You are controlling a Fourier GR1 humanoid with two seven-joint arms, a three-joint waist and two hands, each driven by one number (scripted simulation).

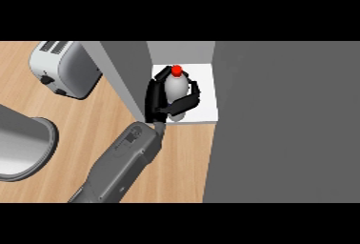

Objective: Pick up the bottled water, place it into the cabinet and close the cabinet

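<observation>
The clear plastic water bottle with a red cap (176, 90) stands inside the open grey cabinet (126, 76), on its white shelf floor (204, 95), with the red cap pointing toward the far side of the view. A black robot hand (163, 97) on a grey forearm (123, 162) reaches in from the lower left of the view, and its fingers and thumb are curled round the bottle's body on both sides, so it is holding the bottle. From this single view I cannot tell for certain which arm it is; no other hand shows. To the right, a broad dark grey panel (288, 124), likely the cabinet door, stands beside the white opening. On the light wooden table (84, 128) sit a silver toaster (65, 69) at the upper left and a grey rounded vessel (25, 150) at the left edge, the toaster right beside the cabinet and the vessel well apart from it. The step in hand looks like the placing: the bottle appears to be in the compartment but is not yet let go. The next move calls for opening the fingers without tipping the bottle, drawing the hand out past the cabinet wall, then swinging the door shut.
</observation>
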